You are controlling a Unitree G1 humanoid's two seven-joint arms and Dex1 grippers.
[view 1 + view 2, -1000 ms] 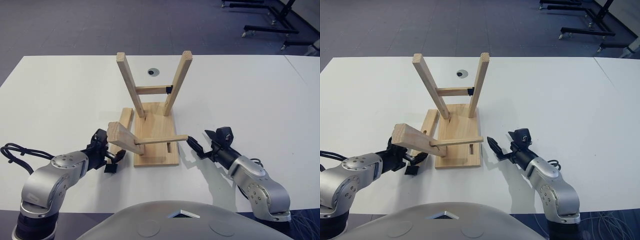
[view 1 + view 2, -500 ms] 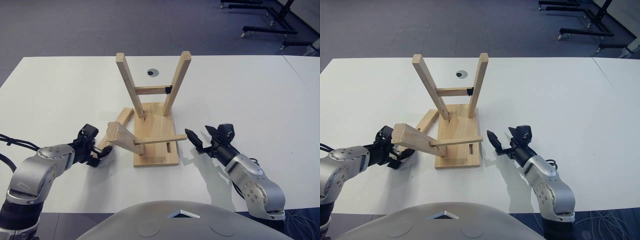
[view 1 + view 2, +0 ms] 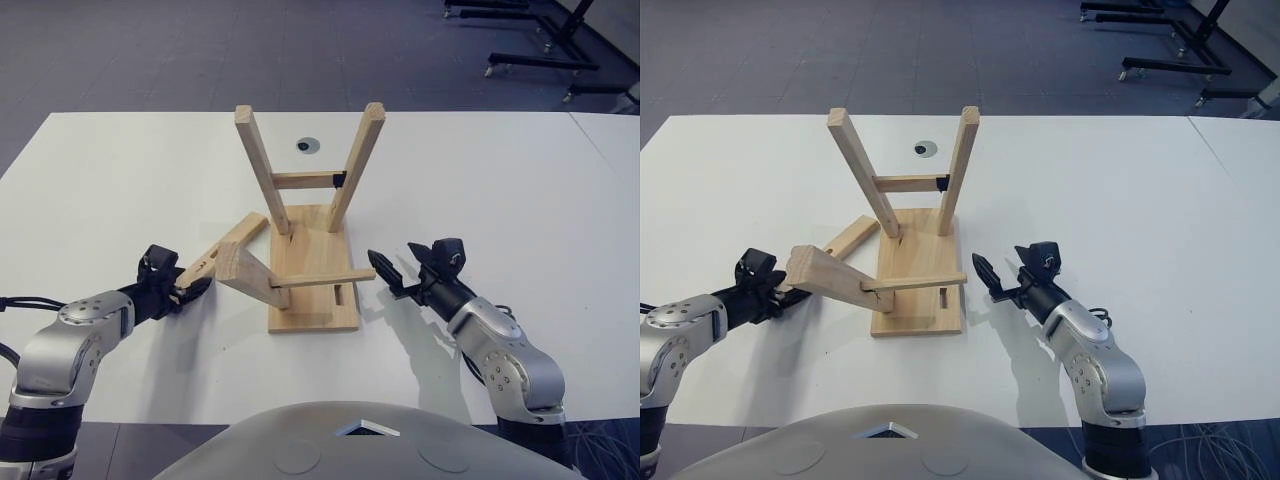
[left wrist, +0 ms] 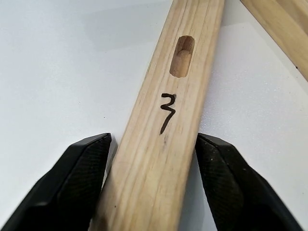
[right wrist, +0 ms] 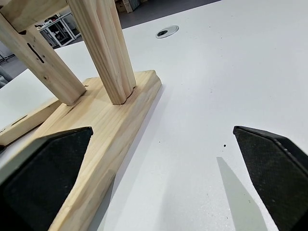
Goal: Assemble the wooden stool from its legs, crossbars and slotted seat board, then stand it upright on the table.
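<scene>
Right in the middle of the head view, the flat pale wooden slotted seat board [image 3: 312,312] is lying on the white table [image 3: 500,170]. Two square pale wooden legs [image 3: 260,165] are standing up out of its far end, spreading a bit at the top, and a short wooden crossbar [image 3: 300,180] is linking them about halfway up. At the board's lower left, a third wooden leg [image 3: 246,274] is sitting tilted, with its top end up off the table toward the left. A thin second crossbar [image 3: 325,280] is sticking out of it to the right across the board's near end. Can't tell whether that leg's lower end is actually seated in the board.

Just left of the board, a loose fourth wooden leg [image 3: 230,243] is lying flat, running diagonally from centre toward the lower left. The left gripper [image 3: 190,290] is closing on its near end. In the left wrist view the black fingers [image 4: 82,168] are on either side of the leg, with a gap still at the left one, and an oval slot [image 4: 182,57] and a hand-drawn mark are showing on its upper face.

Right of centre, the right gripper [image 3: 392,260] is hanging just off the board's right edge, near the second crossbar's free end. Its fingers are spread wide and gripping nothing.

Further out, a round grommet hole [image 3: 307,145] is sitting in the table behind the upright legs. Some black wheeled frames [image 3: 540,50] are standing on the dark floor in the upper right.
</scene>
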